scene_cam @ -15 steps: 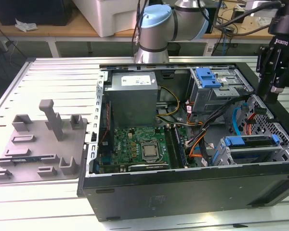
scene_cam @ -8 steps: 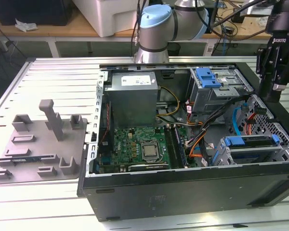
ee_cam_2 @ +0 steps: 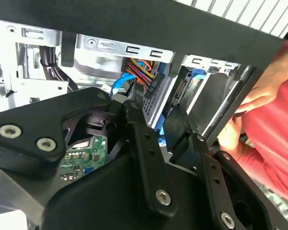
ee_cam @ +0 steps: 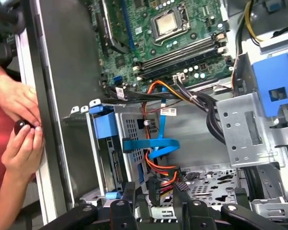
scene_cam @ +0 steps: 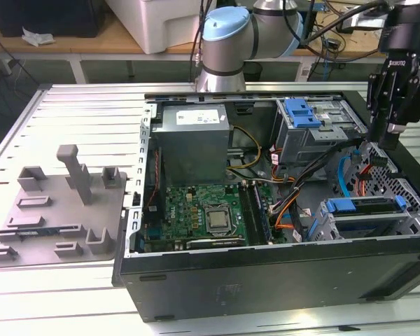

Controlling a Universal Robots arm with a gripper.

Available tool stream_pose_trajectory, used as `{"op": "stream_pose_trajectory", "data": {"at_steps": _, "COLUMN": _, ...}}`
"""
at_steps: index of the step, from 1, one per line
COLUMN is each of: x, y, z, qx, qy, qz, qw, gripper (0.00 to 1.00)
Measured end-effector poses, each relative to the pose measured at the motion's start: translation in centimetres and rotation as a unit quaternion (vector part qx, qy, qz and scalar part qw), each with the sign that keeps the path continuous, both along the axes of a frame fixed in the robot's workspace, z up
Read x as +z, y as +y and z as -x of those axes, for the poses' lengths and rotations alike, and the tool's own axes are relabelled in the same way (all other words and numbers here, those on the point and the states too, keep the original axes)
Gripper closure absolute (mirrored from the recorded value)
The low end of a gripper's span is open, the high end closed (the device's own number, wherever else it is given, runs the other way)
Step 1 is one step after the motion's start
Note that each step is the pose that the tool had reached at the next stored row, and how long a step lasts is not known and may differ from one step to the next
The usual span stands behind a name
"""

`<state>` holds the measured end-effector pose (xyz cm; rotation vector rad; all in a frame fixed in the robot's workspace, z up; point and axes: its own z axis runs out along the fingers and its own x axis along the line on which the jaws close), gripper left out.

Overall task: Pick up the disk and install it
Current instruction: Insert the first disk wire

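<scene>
One gripper [scene_cam: 388,134] hangs over the open tower case [scene_cam: 266,276], above the case's end at the exterior view's right. In both wrist views its fingers stand apart, with nothing between them but the cables below. The case lies on its side on the slotted table [scene_cam: 70,105] with the panel off, so the bays face up where the arm can reach them. The disk [ee_cam: 110,160] sits on edge in the drive cage [ee_cam: 134,129] at that end. It appears fully home, though the cage wall hides much of it. Its connector end faces the orange-and-red power lead [ee_cam: 158,170] and the blue data cable [ee_cam: 146,143], which keeps them within plugging reach. A person's hands [ee_cam: 21,143] pinch a small dark object at the case's rim.
</scene>
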<state>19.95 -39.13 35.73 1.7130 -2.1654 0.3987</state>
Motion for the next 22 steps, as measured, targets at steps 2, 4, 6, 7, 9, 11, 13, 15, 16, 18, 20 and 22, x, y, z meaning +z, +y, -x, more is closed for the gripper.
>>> {"op": "stream_pose_trajectory", "data": {"at_steps": 2, "x": -0.25, "y": 0.27, "z": -0.2, "qx": -0.009, "qy": 0.0, "qz": 0.0041, "qw": 1.0, "gripper": 0.56}}
{"op": "stream_pose_trajectory", "data": {"at_steps": 4, "x": -0.34, "y": 0.48, "z": -0.3, "qx": -0.009, "qy": 0.0002, "qz": 0.0102, "qw": 0.9999, "gripper": 0.56}}
{"op": "stream_pose_trajectory", "data": {"at_steps": 6, "x": -0.56, "y": 0.6, "z": -0.7, "qx": -0.01, "qy": 0.0014, "qz": 0.0378, "qw": 0.9992, "gripper": 0.56}}
{"op": "stream_pose_trajectory", "data": {"at_steps": 7, "x": -0.69, "y": 0.64, "z": -0.7, "qx": -0.011, "qy": 0.0015, "qz": 0.0414, "qw": 0.9991, "gripper": 0.56}}
{"op": "stream_pose_trajectory", "data": {"at_steps": 9, "x": -0.92, "y": 0.7, "z": -0.7, "qx": -0.011, "qy": 0.0015, "qz": 0.0454, "qw": 0.9989, "gripper": 0.56}}
{"op": "stream_pose_trajectory", "data": {"at_steps": 11, "x": -1.2, "y": 0.76, "z": -0.7, "qx": -0.011, "qy": 0.0014, "qz": 0.0492, "qw": 0.9987, "gripper": 0.56}}
{"op": "stream_pose_trajectory", "data": {"at_steps": 13, "x": -1.46, "y": 0.8, "z": -0.7, "qx": -0.011, "qy": 0.0014, "qz": 0.052, "qw": 0.9986, "gripper": 0.56}}
{"op": "stream_pose_trajectory", "data": {"at_steps": 15, "x": -1.71, "y": 0.85, "z": -0.7, "qx": -0.011, "qy": 0.0014, "qz": 0.0541, "qw": 0.9985, "gripper": 0.56}}
{"op": "stream_pose_trajectory", "data": {"at_steps": 16, "x": -1.79, "y": 0.9, "z": -0.7, "qx": -0.011, "qy": 0.0014, "qz": 0.0549, "qw": 0.9984, "gripper": 0.56}}
{"op": "stream_pose_trajectory", "data": {"at_steps": 18, "x": -1.87, "y": 1.04, "z": -0.7, "qx": -0.011, "qy": 0.0014, "qz": 0.0563, "qw": 0.9984, "gripper": 0.56}}
{"op": "stream_pose_trajectory", "data": {"at_steps": 20, "x": -1.96, "y": 1.2, "z": -0.7, "qx": -0.011, "qy": 0.0014, "qz": 0.0588, "qw": 0.9982, "gripper": 0.56}}
{"op": "stream_pose_trajectory", "data": {"at_steps": 22, "x": -2.12, "y": 1.42, "z": -0.7, "qx": -0.011, "qy": 0.0013, "qz": 0.0639, "qw": 0.9979, "gripper": 0.56}}
